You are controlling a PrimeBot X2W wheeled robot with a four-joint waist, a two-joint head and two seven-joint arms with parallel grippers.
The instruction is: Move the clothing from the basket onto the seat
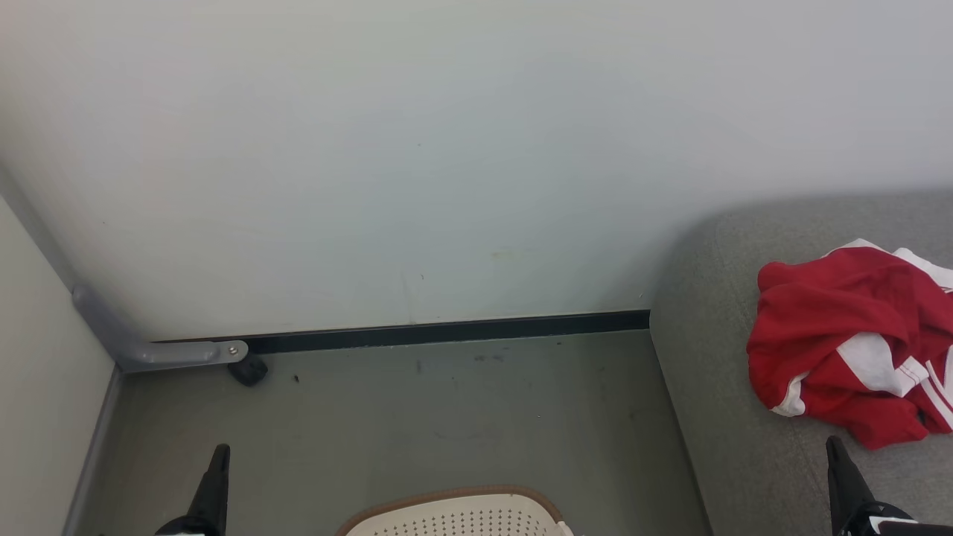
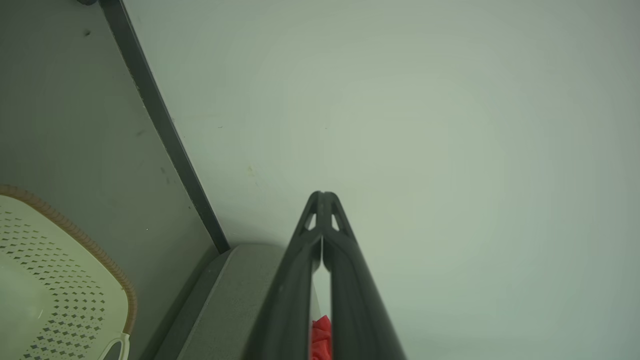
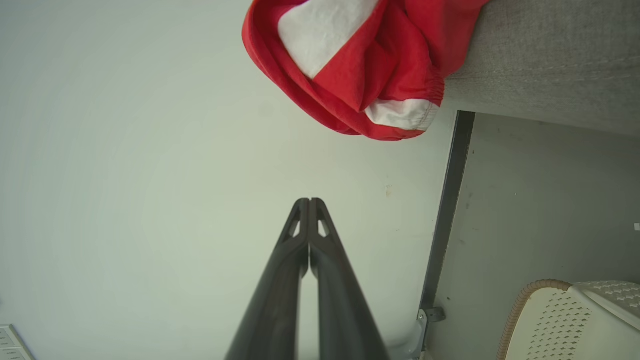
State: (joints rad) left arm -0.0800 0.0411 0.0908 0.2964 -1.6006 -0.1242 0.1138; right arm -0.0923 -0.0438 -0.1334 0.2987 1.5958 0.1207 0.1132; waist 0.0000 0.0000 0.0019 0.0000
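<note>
The clothing [image 1: 849, 342] is lying bunched on the seat [image 1: 715, 313], set in from its left edge and rounded back corner. The right claw [image 1: 832, 442] is hovering over the seat just in front of the heap, fingers pressed together on nothing, its tip near the red hem but apart from it. The left claw [image 1: 221, 448] is hanging well away over the floor [image 1: 447, 402], likewise closed and empty. The basket [image 1: 461, 514] is sitting on the floor between the claws.
</note>
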